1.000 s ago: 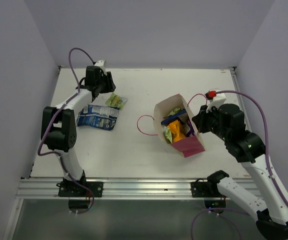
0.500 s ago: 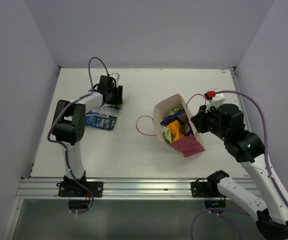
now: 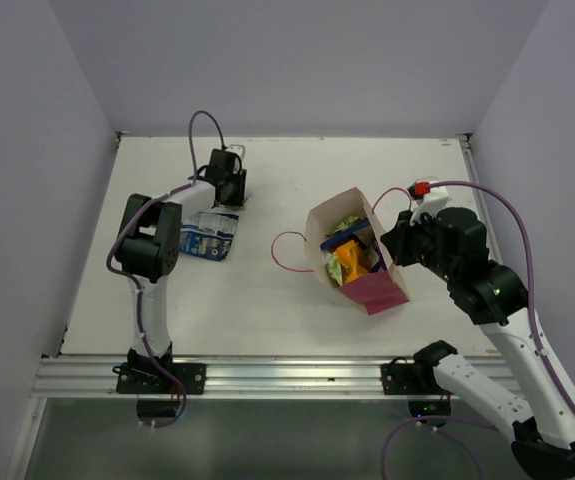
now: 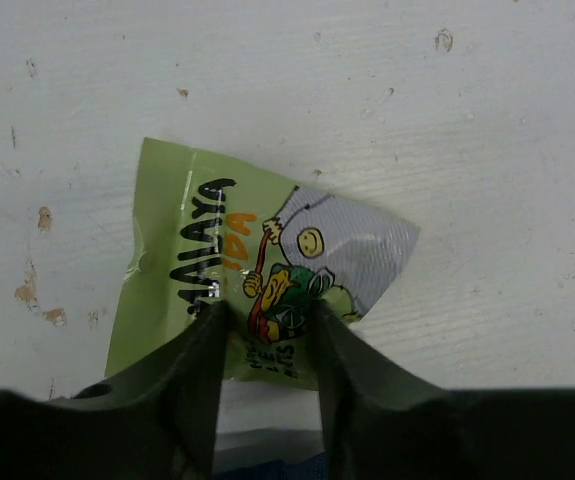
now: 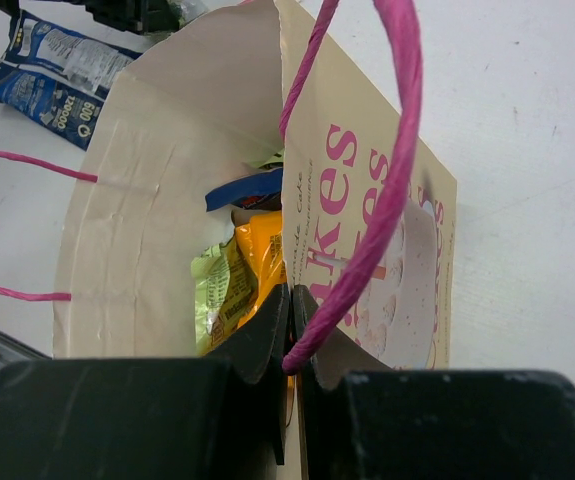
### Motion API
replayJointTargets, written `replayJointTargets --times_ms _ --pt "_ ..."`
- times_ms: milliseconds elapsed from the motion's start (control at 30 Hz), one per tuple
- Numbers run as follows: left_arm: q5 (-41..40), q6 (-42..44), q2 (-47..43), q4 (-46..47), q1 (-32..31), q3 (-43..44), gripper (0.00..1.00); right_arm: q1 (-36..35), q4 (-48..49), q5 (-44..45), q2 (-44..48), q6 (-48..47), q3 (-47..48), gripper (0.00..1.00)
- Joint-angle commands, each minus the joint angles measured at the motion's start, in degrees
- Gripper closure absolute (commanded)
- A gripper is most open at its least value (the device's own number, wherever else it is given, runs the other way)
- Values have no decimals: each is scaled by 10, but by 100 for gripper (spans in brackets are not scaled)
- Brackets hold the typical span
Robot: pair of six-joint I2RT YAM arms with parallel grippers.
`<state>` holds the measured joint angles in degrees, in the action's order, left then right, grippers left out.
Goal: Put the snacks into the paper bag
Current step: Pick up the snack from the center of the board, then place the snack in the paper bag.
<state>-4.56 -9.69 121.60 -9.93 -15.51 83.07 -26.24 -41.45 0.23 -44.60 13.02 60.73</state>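
Note:
The paper bag (image 3: 379, 290) stands open at mid-right, tipped toward the left. An orange packet (image 3: 352, 262), a green one (image 5: 217, 290) and a dark blue one (image 5: 247, 188) sit inside it. My right gripper (image 3: 391, 248) is shut on the bag's printed wall (image 5: 367, 200) at the rim, beside the pink cord handle (image 5: 387, 180). A small green packet (image 4: 257, 250) lies flat on the table. My left gripper (image 4: 267, 325) is down on its near edge, jaws apart, with a strip of packet between the fingertips. A dark blue packet (image 3: 207, 238) lies just in front of the left gripper (image 3: 229, 188).
The bag's other pink handle loop (image 3: 282, 250) lies on the table to its left. Grey walls close in the table on three sides. An aluminium rail (image 3: 267, 375) runs along the near edge.
My left gripper has come down over the green packet. The right arm and the bag have stayed put.

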Motion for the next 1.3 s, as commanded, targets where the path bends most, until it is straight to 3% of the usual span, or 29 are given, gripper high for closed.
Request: replayJointTargets --times_ms 0,200,467,533,900,1267 --pt "-9 -4 41 -40 -4 -5 65 -1 8 -12 -1 3 -2 94" --pt "-1 -9 20 -40 -4 0 81 -1 8 -11 -2 3 0 94" --pt "14 -3 -58 -38 -7 -2 83 0 8 -12 -3 3 1 94" --pt "13 -1 -82 -38 -8 -3 89 0 8 -12 -3 2 2 94" --pt "28 -2 -200 -54 -41 -15 89 -1 2 -6 1 -2 6 94" --pt "32 13 -352 -76 -135 -23 87 -1 6 -4 0 -1 9 94"
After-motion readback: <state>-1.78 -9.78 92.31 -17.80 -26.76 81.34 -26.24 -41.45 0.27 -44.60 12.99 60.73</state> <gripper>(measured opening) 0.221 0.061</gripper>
